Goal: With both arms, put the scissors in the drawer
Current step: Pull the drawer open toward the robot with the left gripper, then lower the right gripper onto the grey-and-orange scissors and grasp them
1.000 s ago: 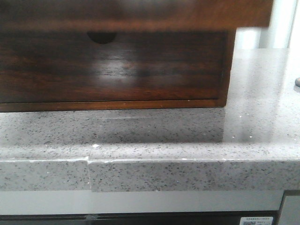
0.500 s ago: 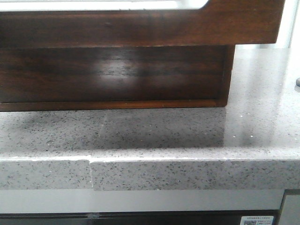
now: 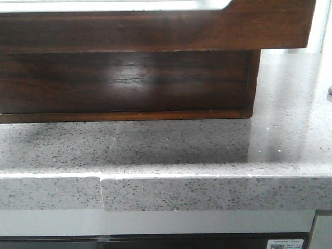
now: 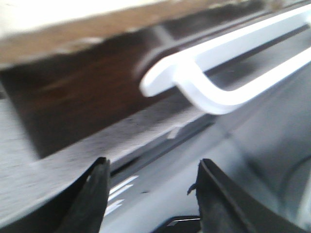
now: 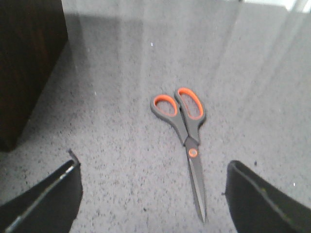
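Observation:
The drawer (image 3: 155, 31) is a glossy dark brown front with a wide round-cornered cut-out along its top. It stands out over the counter at the top of the front view. In the blurred left wrist view its dark wood (image 4: 87, 92) carries a white round-cornered strip (image 4: 209, 92). My left gripper (image 4: 153, 187) is open and empty, a short way off that wood. The scissors (image 5: 187, 138) have grey handles with orange lining and lie flat on the counter, blades toward my right gripper (image 5: 153, 194). That gripper is open and empty above them. Neither gripper shows in the front view.
A lower dark brown cabinet front (image 3: 124, 83) sits under the drawer on the grey speckled counter (image 3: 166, 150). The counter's front edge (image 3: 166, 192) has a step at the left. The cabinet's dark side (image 5: 24, 63) stands beside the scissors.
The drawer front has come forward and lower in the front view over the last second, covering the half-round notch of the front below. It has barely moved in the last half second.

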Available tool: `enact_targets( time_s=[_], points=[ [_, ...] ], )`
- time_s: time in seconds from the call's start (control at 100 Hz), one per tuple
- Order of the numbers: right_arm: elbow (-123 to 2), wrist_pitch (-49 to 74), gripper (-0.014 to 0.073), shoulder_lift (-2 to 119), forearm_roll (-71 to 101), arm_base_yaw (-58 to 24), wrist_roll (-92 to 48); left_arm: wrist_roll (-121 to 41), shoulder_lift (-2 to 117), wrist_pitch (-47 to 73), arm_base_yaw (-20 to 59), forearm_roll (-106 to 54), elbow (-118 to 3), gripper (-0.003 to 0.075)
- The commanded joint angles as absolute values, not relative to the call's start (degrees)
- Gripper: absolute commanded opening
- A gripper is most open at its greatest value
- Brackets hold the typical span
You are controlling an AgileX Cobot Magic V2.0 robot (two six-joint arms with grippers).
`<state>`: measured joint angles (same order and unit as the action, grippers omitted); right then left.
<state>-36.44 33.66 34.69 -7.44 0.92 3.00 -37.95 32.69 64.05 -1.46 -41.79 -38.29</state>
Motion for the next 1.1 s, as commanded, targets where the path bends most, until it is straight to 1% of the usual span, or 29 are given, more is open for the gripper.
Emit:
enact_targets(
  time_s=[0.0,0.13,0.28,0.33,0.45,0.52,0.69,0.88,1.09],
  points=[
    [-40.5,34.3,0.0546,37.7,-9.2,1.2,4.5,-34.2,31.6,61.0,-1.5,-37.2,-42.8,0.0368],
    [-44.9,39.7,0.0546,43.5,-12.8,3.1,8.1,-34.2,31.5,59.0,1.0,-36.8,-45.6,0.0368],
    [-49.0,44.0,0.0541,51.9,-12.5,10.4,8.0,-34.3,31.5,56.1,5.5,-34.9,-49.2,0.0368],
    [-50.2,44.9,0.0522,54.7,-11.7,12.4,7.6,-34.3,31.5,54.9,6.6,-34.7,-50.6,0.0368],
    [-53.0,46.6,0.0438,61.5,-6.4,15.2,3.8,-35.0,31.5,50.1,9.0,-34.4,-52.0,0.0368],
    [-55.4,48.7,0.0423,65.8,-5.3,15.4,1.7,-36.3,31.6,47.0,10.0,-34.4,-52.0,0.0368],
    [-62.6,55.6,0.0422,76.1,-4.0,15.4,-1.7,-36.4,32.7,41.4,12.6,-34.7,-52.0,0.0368],
    [-70.3,59.6,0.0418,85.3,0.0,15.4,-8.4,-36.5,37.2,40.6,15.9,-34.9,-52.0,0.0368],
    [-76.5,61.7,0.0418,92.0,1.0,14.7,-13.9,-36.4,38.7,39.9,16.0,-35.0,-52.0,0.0368]
  ],
)
